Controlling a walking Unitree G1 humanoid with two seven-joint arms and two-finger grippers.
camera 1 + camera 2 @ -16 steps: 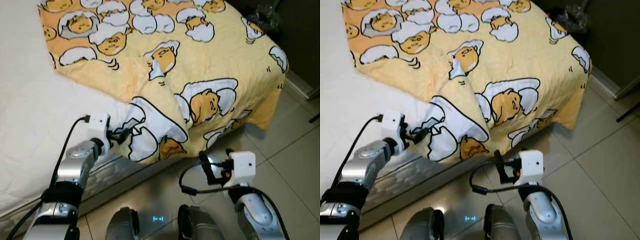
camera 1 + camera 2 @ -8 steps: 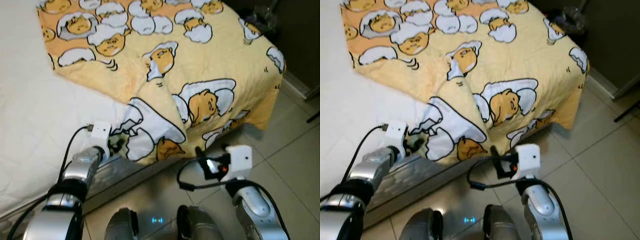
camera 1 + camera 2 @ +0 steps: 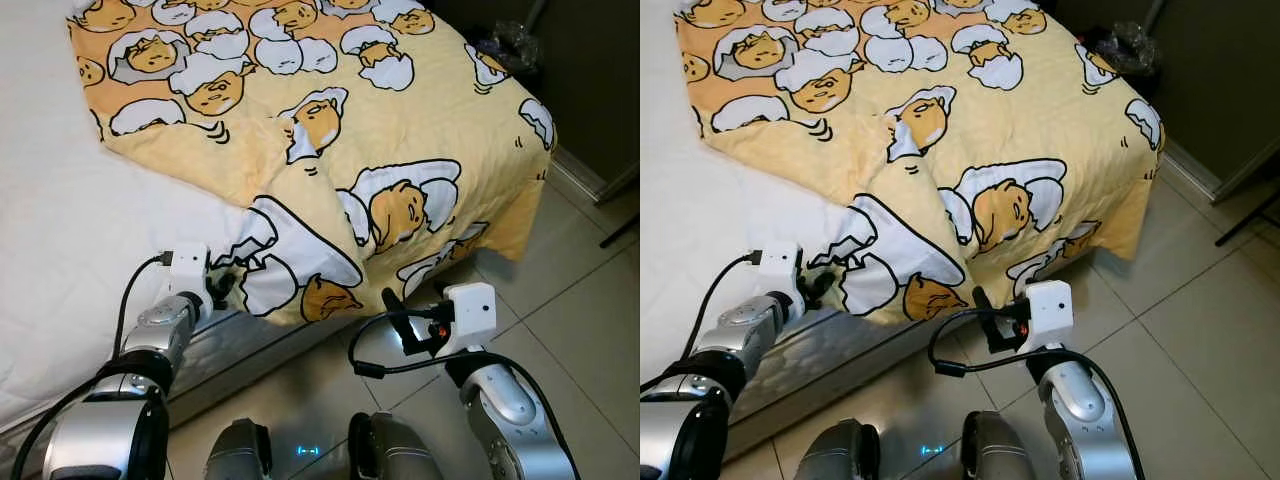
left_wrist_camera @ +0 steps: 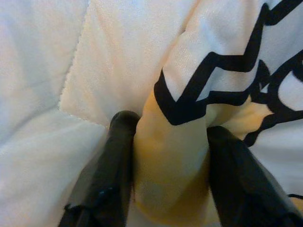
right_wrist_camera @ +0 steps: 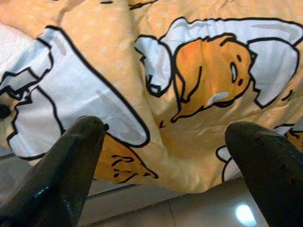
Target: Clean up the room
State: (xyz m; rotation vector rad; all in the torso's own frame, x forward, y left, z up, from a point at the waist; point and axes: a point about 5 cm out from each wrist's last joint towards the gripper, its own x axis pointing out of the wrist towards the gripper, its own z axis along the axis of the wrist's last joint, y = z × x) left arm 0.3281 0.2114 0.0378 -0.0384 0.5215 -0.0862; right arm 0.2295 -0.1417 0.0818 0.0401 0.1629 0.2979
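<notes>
A yellow blanket [image 3: 330, 130] printed with egg cartoon figures covers the right half of a bed, over a white mattress [image 3: 60, 230]. Its near corner is folded over and hangs at the bed's front edge. My left gripper [image 3: 222, 284] is at that corner, shut on a yellow fold of the blanket [image 4: 165, 156], with one black finger [image 4: 118, 142] on each side of it. My right gripper [image 3: 393, 305] hovers over the floor just below the hanging blanket edge. It is open, with its fingers [image 5: 71, 156] wide apart and nothing between them.
The bed's grey side rail [image 3: 240, 345] runs along the front edge. Beige floor tiles [image 3: 590, 290] lie to the right. A dark plastic bag [image 3: 505, 45] sits past the bed's far right corner, by a dark wall. My legs [image 3: 300, 460] stand close to the bed.
My left gripper has drawn back toward me along the mattress edge, still holding the blanket's corner. The right gripper has risen a little. The view has shifted slightly.
</notes>
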